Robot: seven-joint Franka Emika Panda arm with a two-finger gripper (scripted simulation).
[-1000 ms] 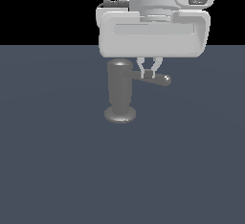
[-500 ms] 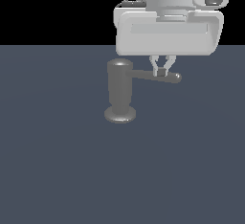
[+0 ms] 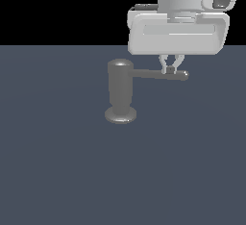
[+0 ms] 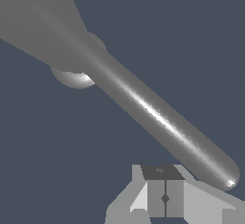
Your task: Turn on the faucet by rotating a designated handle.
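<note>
The faucet (image 3: 120, 92) is a dark-grey upright cylinder on a round foot, standing on the dark floor. Its handle (image 3: 158, 74), a thin straight rod, sticks out towards the exterior view's right. My white gripper (image 3: 171, 68) hangs over the rod near its tip, with its fingertips against the rod. In the wrist view the handle (image 4: 158, 117) runs from the faucet top (image 4: 38, 22) to a rounded tip beside my gripper (image 4: 165, 199). The jaws are pressed together with nothing between them.
A flat dark blue-grey floor (image 3: 57, 171) surrounds the faucet. No other object shows in either view.
My gripper has moved towards the exterior view's right, staying against the handle. The handle has swung with it and now shows longer, pointing more to the right.
</note>
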